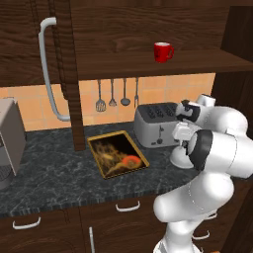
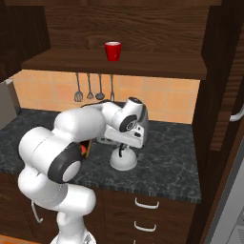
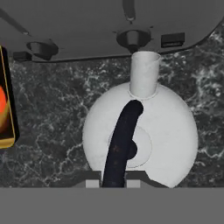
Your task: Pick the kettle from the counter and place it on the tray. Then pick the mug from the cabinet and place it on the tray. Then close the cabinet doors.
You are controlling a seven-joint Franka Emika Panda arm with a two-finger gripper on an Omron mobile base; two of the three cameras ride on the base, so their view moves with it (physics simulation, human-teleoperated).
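The silver-white kettle [image 3: 166,131] stands on the dark counter [image 1: 54,173], in front of the toaster. My gripper [image 3: 113,181] reaches down over it, its fingertips [image 3: 92,183] pressed to both sides of the dark upright handle [image 3: 122,135], shut on it. From the side, the gripper [image 2: 123,148] sits just above the kettle's dome [image 2: 124,162]; in the left base view my arm hides the right part of the kettle [image 1: 179,159]. The tray [image 1: 118,154] lies flat to the kettle's left. The red mug [image 1: 162,51] stands on the open cabinet's shelf [image 1: 188,63].
A boxy silver toaster [image 1: 155,123] stands right behind the kettle. Both cabinet doors hang open: the left door [image 1: 69,74] with its bar handle [image 1: 47,69], and the right door [image 2: 224,71]. Utensils [image 1: 112,94] hang on the wall. An appliance [image 1: 10,141] stands at far left.
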